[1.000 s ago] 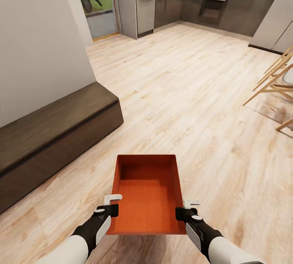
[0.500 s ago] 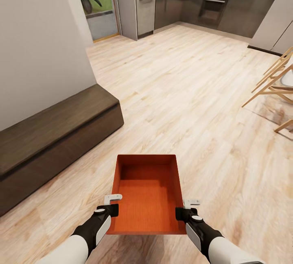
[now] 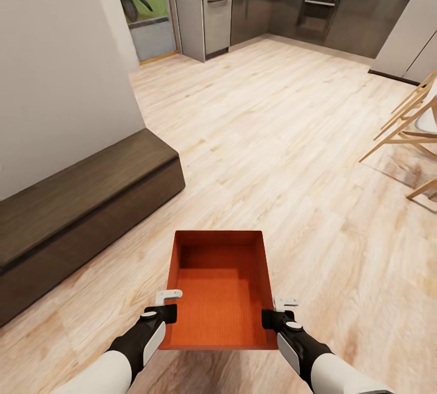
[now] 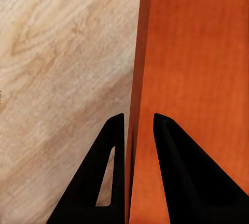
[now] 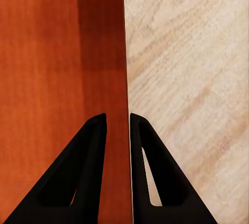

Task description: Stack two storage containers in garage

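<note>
Transit continues: kitchen cabinets have drawn slightly nearer while the left end effector and right end effector stay pinching the storage container between them, garage still ahead.

The storage container was orange-red with a finely ribbed inside. The fingers were black. The floor was pale wood plank, streaked; the bench dark brown.

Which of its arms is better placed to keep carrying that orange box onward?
Neither alone; it looks like a job for both. The left claw pinches the left wall of the storage container and the right claw pinches the right wall, one finger inside and one outside. Either letting go would probably tip it.
</note>
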